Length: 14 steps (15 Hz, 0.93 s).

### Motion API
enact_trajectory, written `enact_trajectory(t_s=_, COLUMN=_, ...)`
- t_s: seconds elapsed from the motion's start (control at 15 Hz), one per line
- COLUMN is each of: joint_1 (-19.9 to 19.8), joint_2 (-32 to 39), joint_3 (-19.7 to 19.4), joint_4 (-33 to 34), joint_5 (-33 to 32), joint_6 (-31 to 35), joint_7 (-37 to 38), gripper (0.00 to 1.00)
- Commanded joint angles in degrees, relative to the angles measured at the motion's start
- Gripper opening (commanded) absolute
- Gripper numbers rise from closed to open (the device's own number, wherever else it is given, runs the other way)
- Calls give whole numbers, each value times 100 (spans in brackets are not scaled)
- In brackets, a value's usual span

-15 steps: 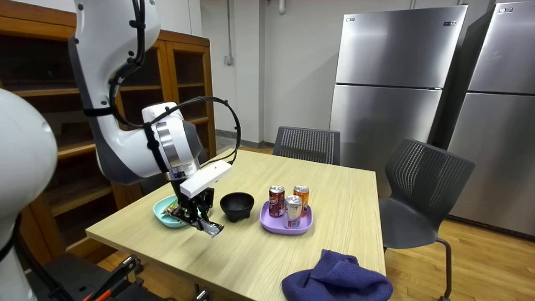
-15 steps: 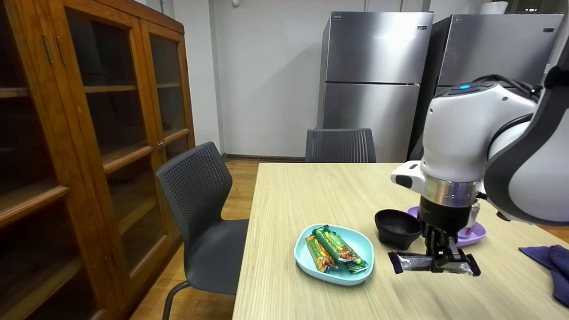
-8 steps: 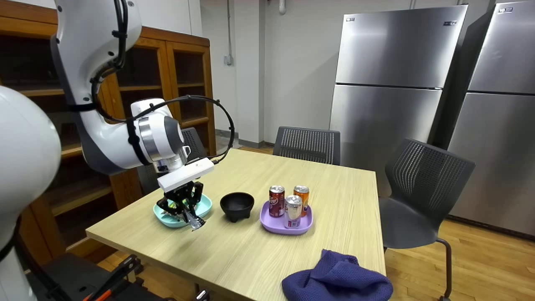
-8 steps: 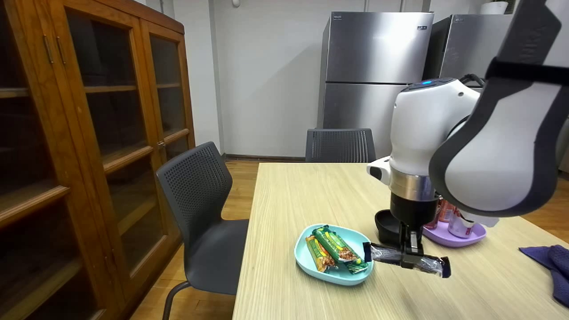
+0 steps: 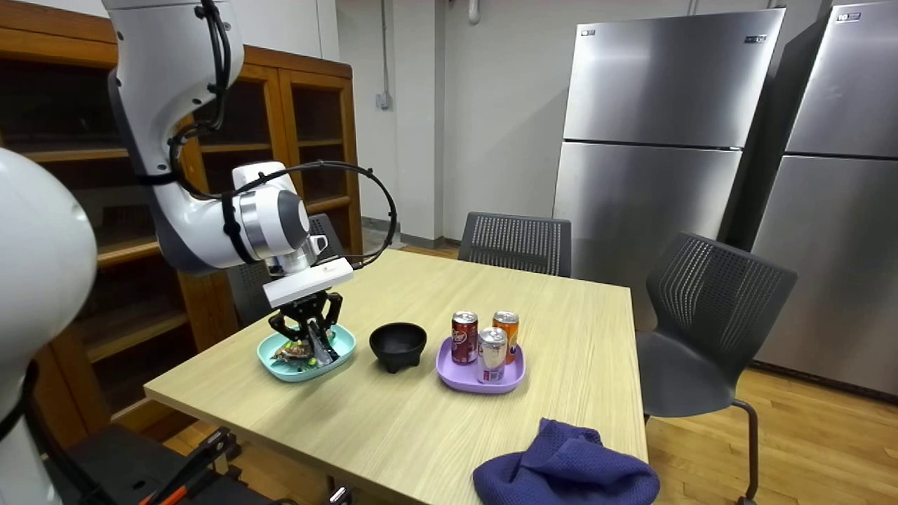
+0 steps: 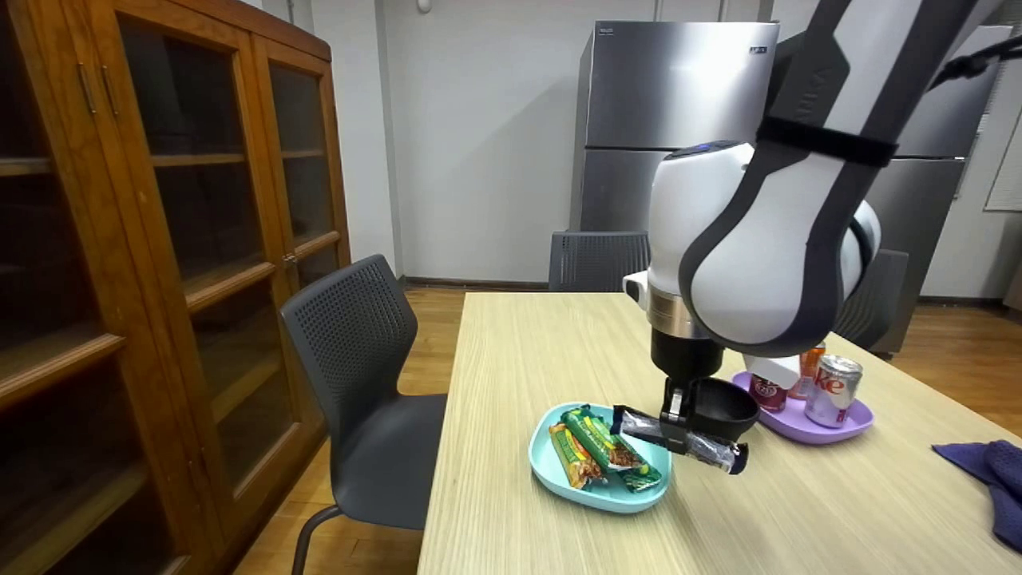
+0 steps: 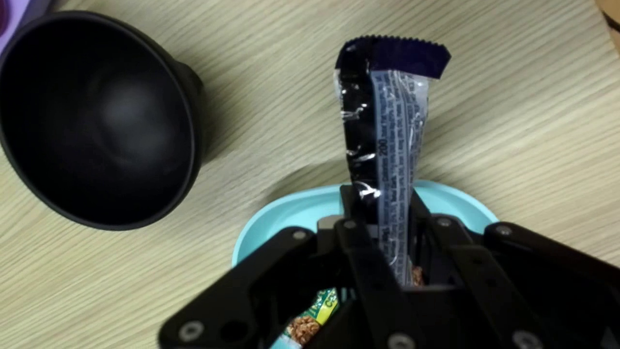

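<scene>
My gripper [image 7: 385, 201] is shut on a bar in a dark, silvery wrapper [image 7: 397, 126]. The bar sticks out on both sides of the fingers in an exterior view [image 6: 715, 450]. The gripper also shows in both exterior views [image 5: 319, 344] [image 6: 675, 435]. It holds the bar above the table by the teal plate [image 6: 547, 471]; one bar end overlaps the plate's rim in that view. Several green-wrapped bars [image 6: 595, 435] lie in the plate, partly hidden by the gripper in the wrist view. A black bowl [image 7: 97, 121] stands beside the plate, partly behind the gripper in an exterior view [image 6: 725, 407].
A purple plate [image 5: 480, 384] holds a dark red can [image 5: 464, 337], a silver can [image 5: 492, 355] and an orange can [image 5: 511, 330]. A dark blue cloth [image 5: 568, 470] lies at the table's edge. Grey chairs [image 5: 515, 242] stand around the table [image 5: 421, 428].
The gripper has moved with the held bar closer to the teal plate. It shifts left in both exterior views. The plates, bowl and cans have not moved.
</scene>
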Motion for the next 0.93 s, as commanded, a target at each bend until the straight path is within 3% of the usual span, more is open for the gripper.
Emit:
enact_trajectory(t_s=0.0, joint_1=-516, joint_2=329, joint_3=531, joint_4=639, joint_5=-159, joint_6=-374, joint_7=475, gripper=6)
enact_trajectory(t_s=0.4, joint_1=-848, joint_2=726, joint_3=893, joint_4=1219, joint_5=-87, joint_6=-547, joint_7=709, gripper=6)
enact_trajectory(t_s=0.87, joint_1=-759, joint_2=946, joint_3=844, joint_4=1475, joint_5=-60, joint_6=-529, joint_7=1255, gripper=6)
